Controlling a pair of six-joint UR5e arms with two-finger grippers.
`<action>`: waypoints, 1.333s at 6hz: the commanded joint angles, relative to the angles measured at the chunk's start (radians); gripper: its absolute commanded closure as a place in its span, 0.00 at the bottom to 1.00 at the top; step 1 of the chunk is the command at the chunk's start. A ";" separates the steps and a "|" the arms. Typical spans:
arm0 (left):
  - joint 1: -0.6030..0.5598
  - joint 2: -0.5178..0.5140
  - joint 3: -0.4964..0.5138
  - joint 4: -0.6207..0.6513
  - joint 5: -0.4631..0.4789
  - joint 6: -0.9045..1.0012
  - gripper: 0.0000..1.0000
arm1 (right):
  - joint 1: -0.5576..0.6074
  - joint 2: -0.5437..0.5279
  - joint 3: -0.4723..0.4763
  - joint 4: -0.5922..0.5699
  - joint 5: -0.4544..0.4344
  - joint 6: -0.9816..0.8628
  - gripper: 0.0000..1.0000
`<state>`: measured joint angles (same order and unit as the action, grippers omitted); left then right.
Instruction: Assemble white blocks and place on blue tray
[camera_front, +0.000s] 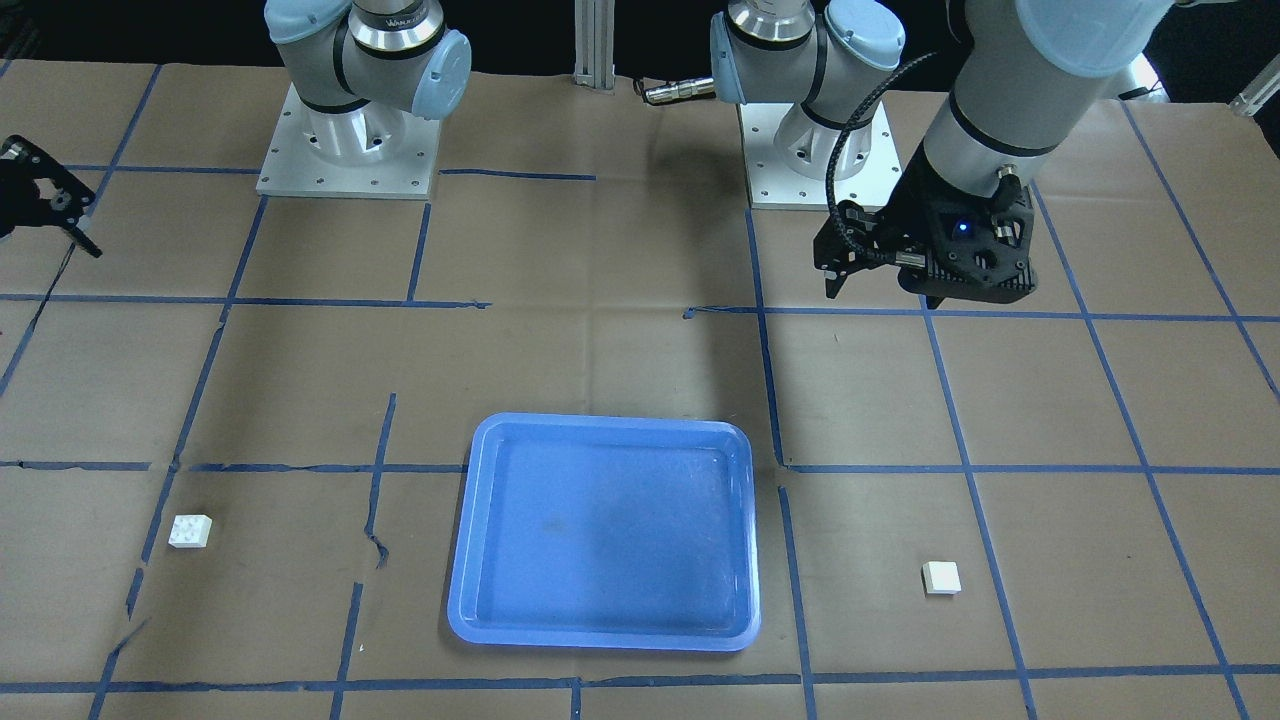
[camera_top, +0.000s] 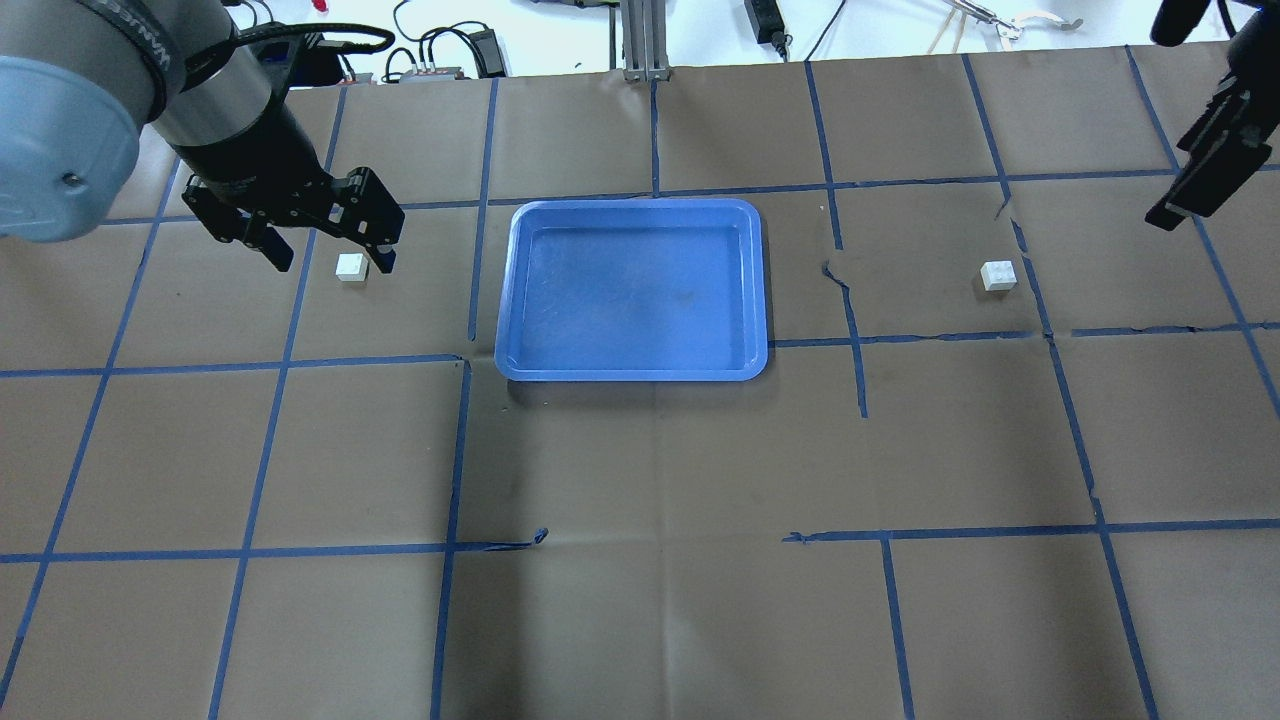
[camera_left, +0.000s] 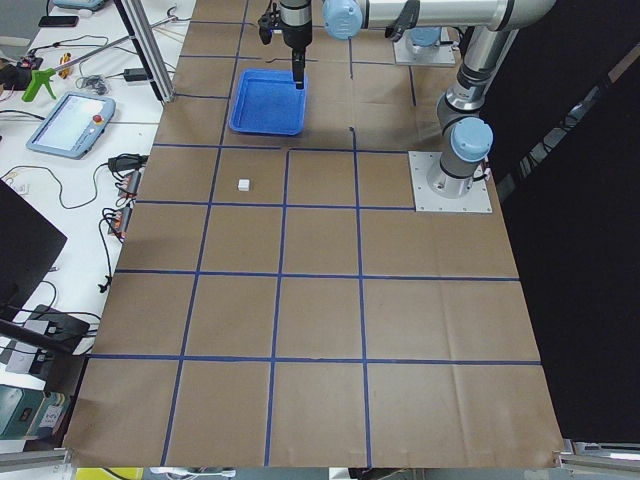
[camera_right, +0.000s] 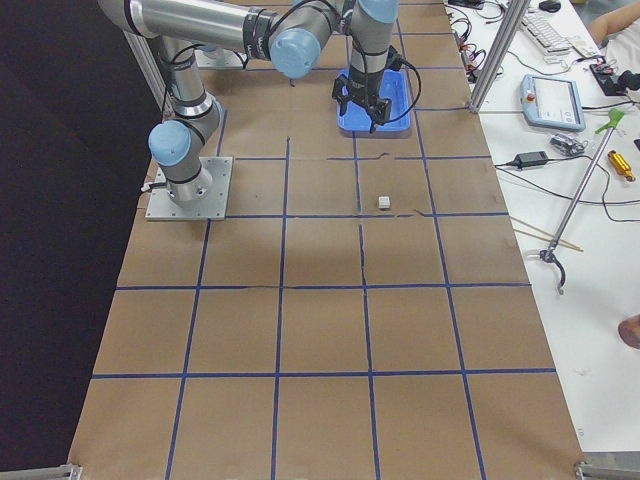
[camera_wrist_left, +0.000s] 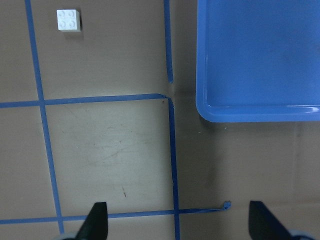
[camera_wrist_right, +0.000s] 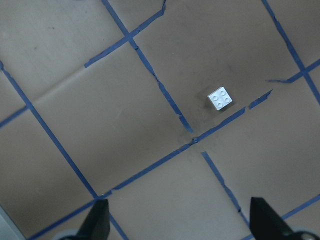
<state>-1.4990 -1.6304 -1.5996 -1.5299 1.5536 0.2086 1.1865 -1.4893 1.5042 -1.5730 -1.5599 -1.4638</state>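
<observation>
The blue tray (camera_top: 520, 290) lies empty at mid table. One white block (camera_top: 350, 267) lies on the paper to the tray's left, and the other white block (camera_top: 998, 275) lies well to its right. My left gripper (camera_top: 332, 252) is open and empty, high above the table near the left block. In the left wrist view the block (camera_wrist_left: 68, 20) is at the top left and the tray (camera_wrist_left: 260, 60) at the top right. My right gripper (camera_top: 1190, 190) is open and empty, raised at the right edge. Its wrist view shows the right block (camera_wrist_right: 220, 98) ahead.
The table is covered in brown paper with a grid of blue tape, torn in places near the right block (camera_front: 190, 530). The two arm bases (camera_front: 350, 150) stand at the robot's side. Cables and tools (camera_top: 440, 60) lie beyond the far table edge.
</observation>
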 joint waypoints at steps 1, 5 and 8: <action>0.036 -0.107 0.006 0.091 0.005 0.133 0.02 | -0.050 0.055 -0.001 -0.041 -0.003 -0.346 0.00; 0.154 -0.405 0.050 0.413 0.008 0.112 0.02 | -0.056 0.138 -0.013 -0.051 0.134 -0.530 0.00; 0.197 -0.531 0.064 0.545 -0.003 0.110 0.02 | -0.056 0.341 0.002 -0.168 0.274 -0.573 0.00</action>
<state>-1.3081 -2.1179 -1.5390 -1.0391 1.5520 0.3186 1.1305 -1.2188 1.4972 -1.7054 -1.3241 -2.0301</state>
